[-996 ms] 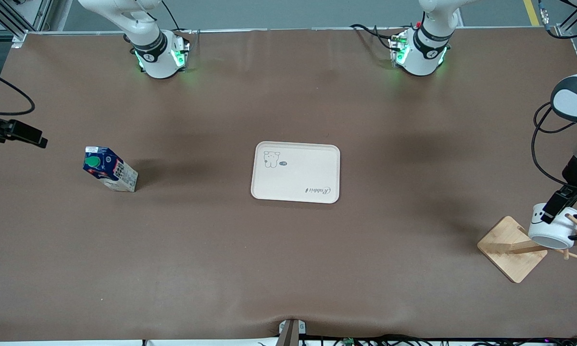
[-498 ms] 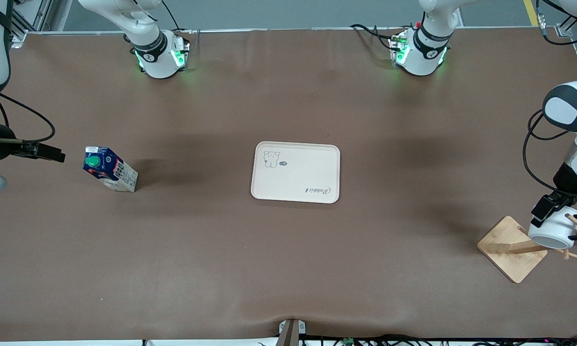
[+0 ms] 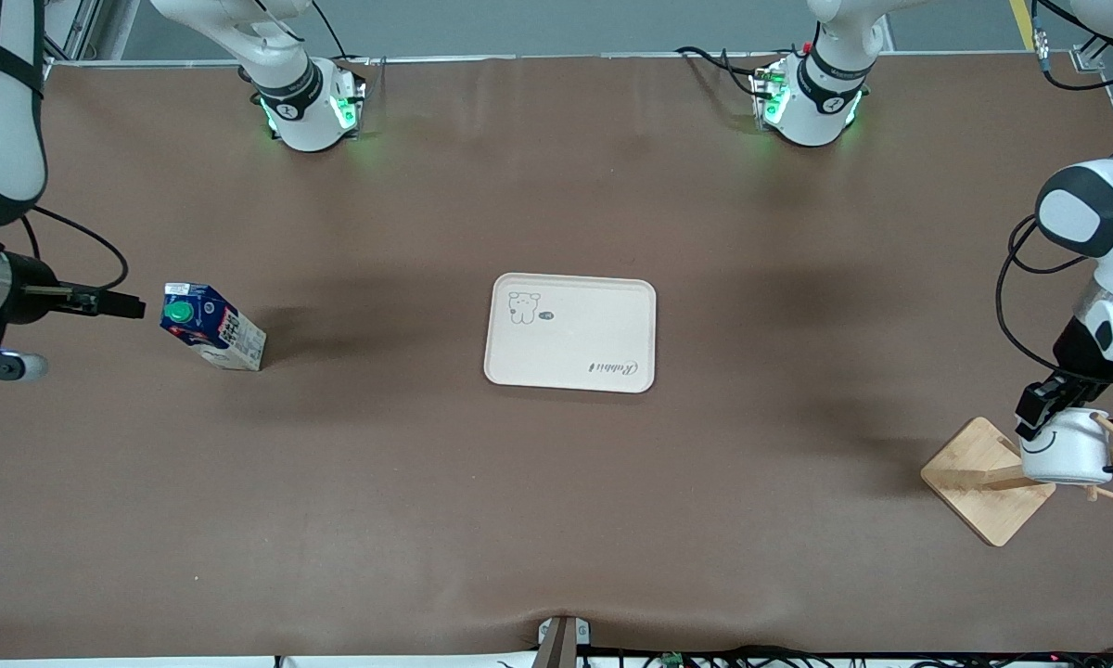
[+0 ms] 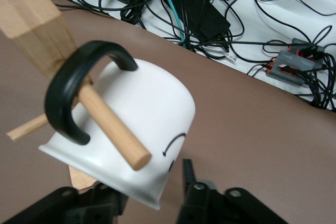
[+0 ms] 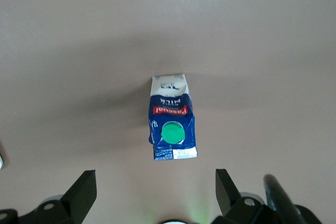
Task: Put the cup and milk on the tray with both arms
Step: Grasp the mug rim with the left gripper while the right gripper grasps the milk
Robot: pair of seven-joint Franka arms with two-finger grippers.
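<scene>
At the rack, left gripper [image 3: 1039, 411]: its fingers straddle the rim of the cup [image 3: 1067, 445], one finger [image 4: 190, 182] against the outer wall by the drawn smile, the other low by the rim; a closing grip looks near, but the jaws read as not yet clamped.
Cup: white, on its side, hanging by its black handle [image 4: 71, 95] on a wooden peg [image 4: 113, 128] of the rack [image 3: 983, 478], at the left arm's end of the table, well apart from the tray.
Above the carton, right gripper [image 3: 116, 303]: held high over the table at the right arm's end, fingers spread wide in the right wrist view, holding nothing, tips still well above the milk.
Milk [image 3: 209, 327]: standing on the table with its green cap [image 5: 172, 132] up, between the spread fingers' line of approach, untouched, well apart from the tray.
Tray [image 3: 570, 332]: mid-table, bare, with its bear drawing and lettering showing.
Progress: early by my reading; neither thing is lifted or on the tray.
Left to do: grip both, free the cup from its peg, carry each to the tray and set it down.
</scene>
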